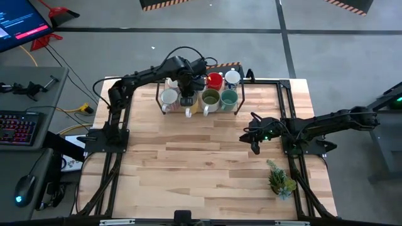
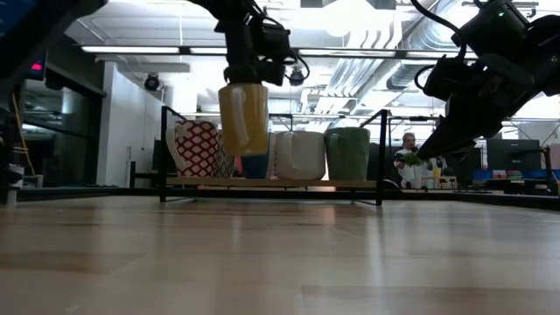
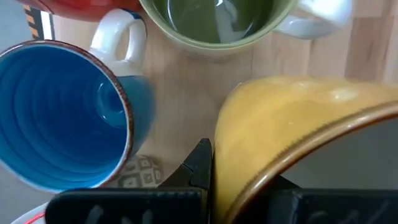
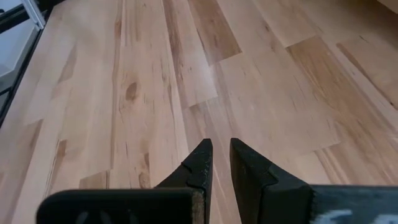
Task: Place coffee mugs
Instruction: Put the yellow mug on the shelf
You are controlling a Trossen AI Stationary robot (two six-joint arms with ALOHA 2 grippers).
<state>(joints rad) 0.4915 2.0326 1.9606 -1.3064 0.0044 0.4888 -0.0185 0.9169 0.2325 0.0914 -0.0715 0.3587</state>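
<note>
Overhead, the left arm reaches across the far side of the wooden counter (image 1: pixel 207 157) to the black-framed rack (image 1: pixel 157 100) where the coffee mugs stand crowded together. The left end effector (image 1: pixel 186 94) is clamped on the rim of a yellow mug (image 2: pixel 243 116), one finger (image 3: pixel 200 163) outside the wall and the other inside. In the low view this mug hangs clear above the rack's base, in front of the row behind it.

Just beside it in the left wrist view sits the blue mug (image 3: pixel 62 118), upright, its white handle toward the olive green mug (image 3: pixel 217 25); an edge of the red mug (image 3: pixel 81 7) shows past them. From above, the red mug (image 1: pixel 215 80) and a white mug (image 1: pixel 232 78) stand in the far row, with the olive green mug (image 1: pixel 210 98) and the teal green mug (image 1: pixel 228 97) in the near row and another white mug (image 1: pixel 169 96) at the left end. The low view also shows a red-and-white patterned mug (image 2: pixel 196 149) at the left of the row.

The right end effector (image 1: pixel 254 135) hovers over bare counter, well apart from the rack, its fingers (image 4: pixel 198 165) nearly together and holding nothing. A small spiky potted plant (image 1: pixel 279 179) stands near the counter's right front corner
</note>
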